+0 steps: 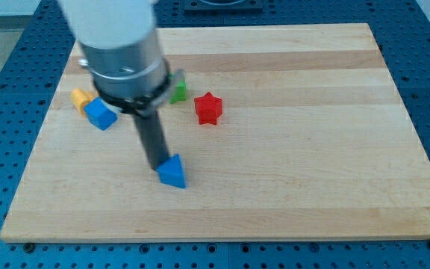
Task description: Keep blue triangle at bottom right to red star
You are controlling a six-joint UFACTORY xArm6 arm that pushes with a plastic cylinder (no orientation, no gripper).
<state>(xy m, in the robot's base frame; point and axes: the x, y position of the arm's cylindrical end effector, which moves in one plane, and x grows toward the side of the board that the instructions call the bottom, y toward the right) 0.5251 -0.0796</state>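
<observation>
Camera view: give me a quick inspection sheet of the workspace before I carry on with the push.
Surface: wooden board, flat on a blue perforated table.
Job's things: blue triangle lies below and left of the red star, apart from it.
Clutter: blue cube beside an orange block; green block, partly hidden by the arm.
Tool: my tip sits at the triangle's upper-left edge, seemingly touching.
Cables: nothing seen.
Surroundings: a grey area and something red seen beyond the table.

Blue triangle (173,172), red star (208,108), blue cube (100,114), green blk (178,92), prob. orange blk (81,98).
</observation>
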